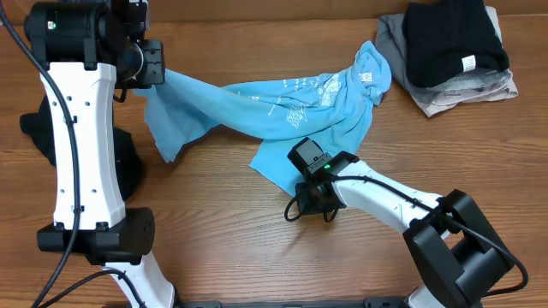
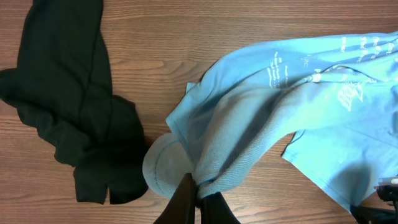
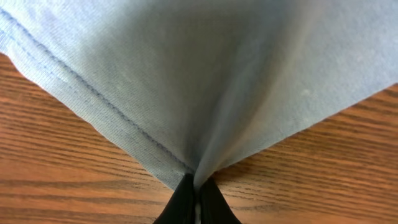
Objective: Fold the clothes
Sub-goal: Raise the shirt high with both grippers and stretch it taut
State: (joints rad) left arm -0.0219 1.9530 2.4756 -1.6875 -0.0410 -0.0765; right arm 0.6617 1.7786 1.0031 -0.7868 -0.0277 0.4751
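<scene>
The clothes are chiefly a light blue T-shirt (image 1: pixel 282 107) with white lettering, stretched in a crumpled band across the table's middle. My left gripper (image 1: pixel 163 75) is shut on its left end; in the left wrist view the fingertips (image 2: pixel 200 191) pinch a bunched fold of blue fabric (image 2: pixel 249 137) above the table. My right gripper (image 1: pixel 301 181) is shut on the shirt's lower hem; in the right wrist view the jaws (image 3: pixel 198 186) clamp a stitched corner of the shirt (image 3: pixel 199 81) just over the wood.
A black garment (image 1: pixel 454 38) lies on a grey one (image 1: pixel 454 92) at the back right. Another black garment (image 2: pixel 74 112) lies at the left, partly under the left arm (image 1: pixel 81 145). The right arm's base (image 1: pixel 462 252) stands at the front right.
</scene>
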